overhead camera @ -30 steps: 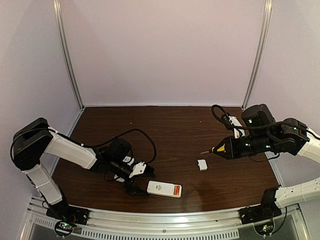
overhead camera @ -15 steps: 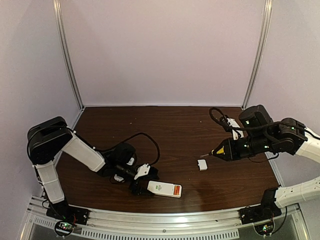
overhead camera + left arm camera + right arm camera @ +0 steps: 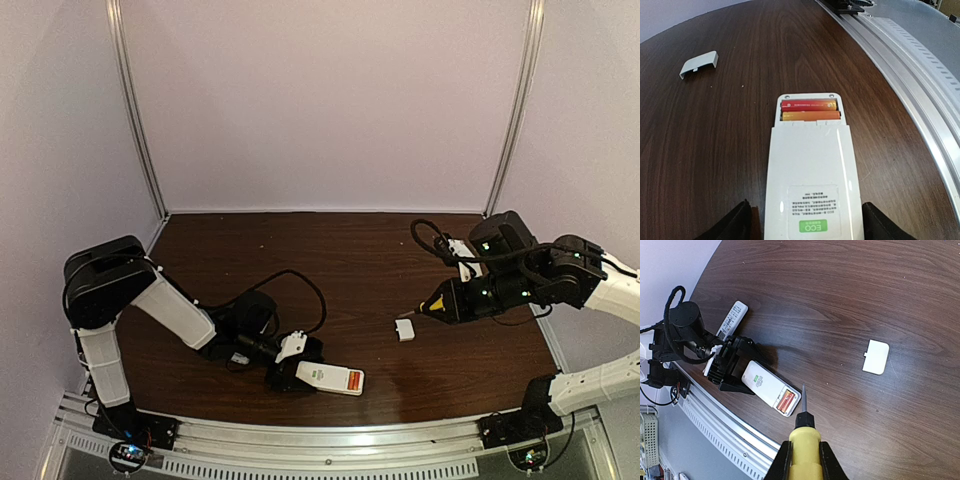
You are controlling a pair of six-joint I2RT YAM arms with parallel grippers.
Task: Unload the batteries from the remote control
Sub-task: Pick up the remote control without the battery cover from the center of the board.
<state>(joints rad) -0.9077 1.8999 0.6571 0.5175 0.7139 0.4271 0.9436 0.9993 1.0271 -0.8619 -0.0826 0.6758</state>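
The white remote control [image 3: 328, 378] lies face down near the table's front edge, its battery bay uncovered at the right end. Two orange-red batteries [image 3: 810, 111] sit side by side in that bay, also seen as batteries [image 3: 786, 402] from the right wrist. My left gripper [image 3: 810, 225] is open, its dark fingers either side of the remote's [image 3: 812, 185] near end, and the left gripper [image 3: 297, 368] sits at the remote's left end. My right gripper [image 3: 805, 455] is shut on a yellow-handled screwdriver [image 3: 803, 432], whose tip hovers well above the table, to the right of the remote [image 3: 767, 383].
A small white battery cover [image 3: 404, 329] lies on the wood right of the remote, below the screwdriver tip. A second remote [image 3: 732, 319] lies beyond the left arm. A metal rail [image 3: 330, 440] runs along the near table edge. A black cable [image 3: 300, 285] loops behind the left wrist.
My left gripper has slid right until its jaws straddle the remote's left end, and they have narrowed. The right gripper with the screwdriver has stayed almost still.
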